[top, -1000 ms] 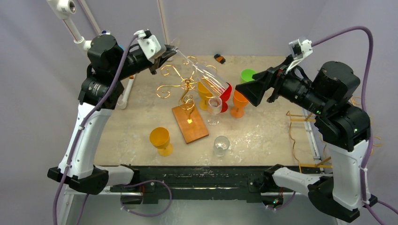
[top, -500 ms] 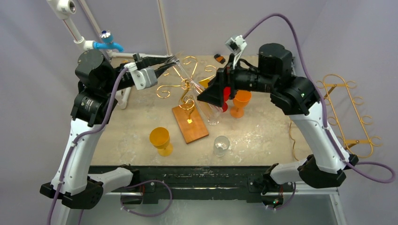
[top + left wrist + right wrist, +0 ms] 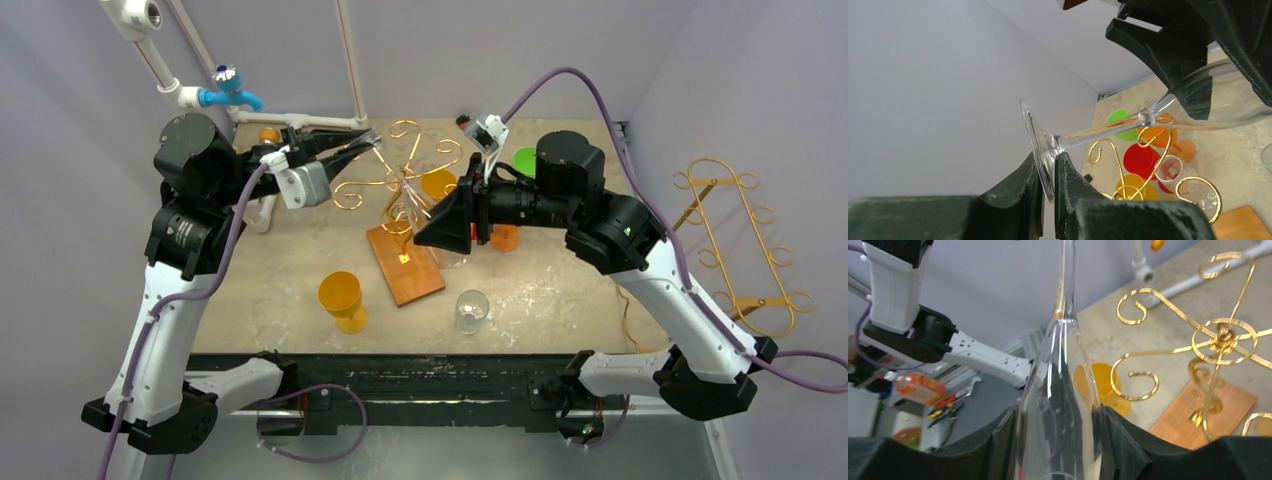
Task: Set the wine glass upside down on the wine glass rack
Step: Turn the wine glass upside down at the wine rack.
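The right tool (image 3: 430, 222) is swinging in from the frame's right edge and clamping the bowl of the glass (image 3: 1098, 131) at centre frame, beside the rack (image 3: 405, 265). The left tool (image 3: 1049, 182) is pinching its foot. Inverting and hanging the glass are still to come.

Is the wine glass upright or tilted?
Tilted: the clear wine glass slants between the left end effector pinching its foot and the right end effector around its bowl.
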